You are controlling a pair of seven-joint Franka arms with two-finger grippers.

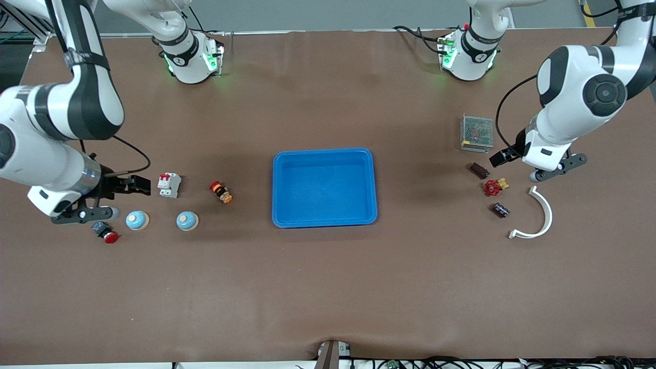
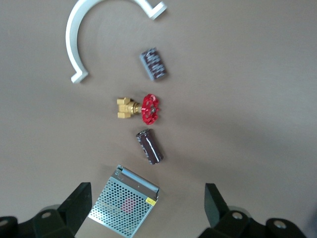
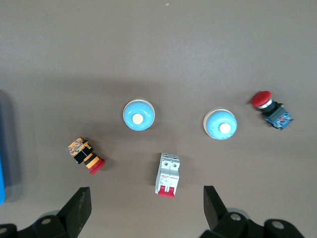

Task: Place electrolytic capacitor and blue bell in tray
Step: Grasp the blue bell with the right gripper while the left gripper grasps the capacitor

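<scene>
The bright-blue tray (image 1: pixel 324 218) lies empty at the table's middle. Two blue bells sit toward the right arm's end: one (image 1: pixel 187 221) (image 3: pixel 138 115) closer to the tray, one (image 1: pixel 137 220) (image 3: pixel 221 124) farther from it. Two capacitors lie toward the left arm's end: a brown one (image 1: pixel 479 170) (image 2: pixel 150 146) and a dark striped one (image 1: pixel 500 210) (image 2: pixel 153 63). My right gripper (image 1: pixel 136 185) (image 3: pixel 147 203) is open and empty, over the table beside a circuit breaker. My left gripper (image 1: pixel 506 156) (image 2: pixel 147 206) is open and empty, over the table next to the brown capacitor.
A white circuit breaker (image 1: pixel 169 184), a yellow-black button (image 1: pixel 221 192) and a red push button (image 1: pixel 106 232) lie near the bells. A perforated metal box (image 1: pixel 476 133), a red-handled valve (image 1: pixel 494 187) and a white curved piece (image 1: pixel 538 215) lie near the capacitors.
</scene>
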